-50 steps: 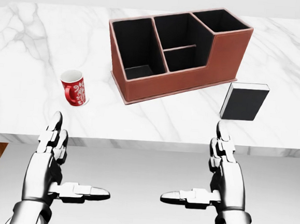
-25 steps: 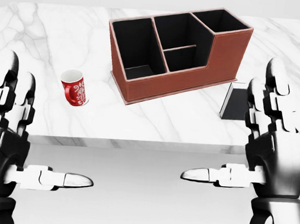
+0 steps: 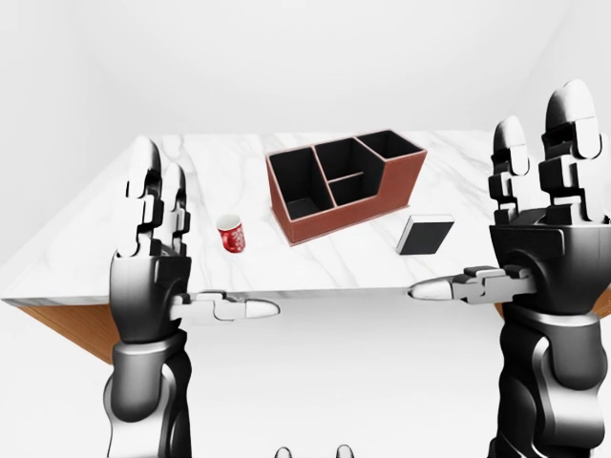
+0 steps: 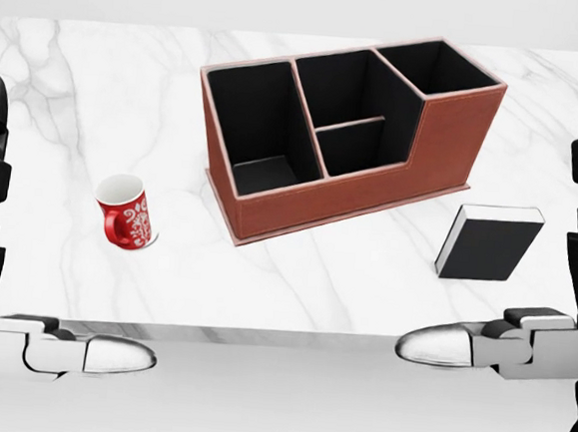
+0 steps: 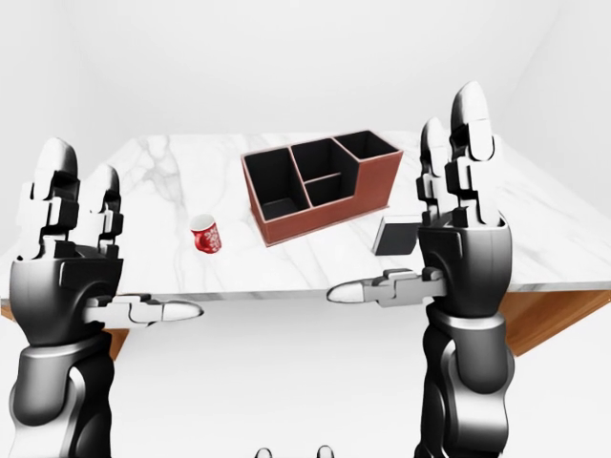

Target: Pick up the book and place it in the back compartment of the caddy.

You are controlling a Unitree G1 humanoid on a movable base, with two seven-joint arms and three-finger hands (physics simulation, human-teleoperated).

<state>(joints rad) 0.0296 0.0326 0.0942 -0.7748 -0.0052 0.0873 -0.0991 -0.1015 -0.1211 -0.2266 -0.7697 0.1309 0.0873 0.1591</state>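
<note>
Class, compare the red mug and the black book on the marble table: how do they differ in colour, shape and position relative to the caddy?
The mug is red with a white pattern; the book is black with white page edges. The mug is round and open-topped; the book is a flat block. In the head view the mug sits left of the caddy, the book to its right. Both rest on the table, untouched.

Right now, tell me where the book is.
In the head view the book lies on the marble table at the right, just below the caddy's right end and apart from it, above the right hand's outstretched thumb.
</note>
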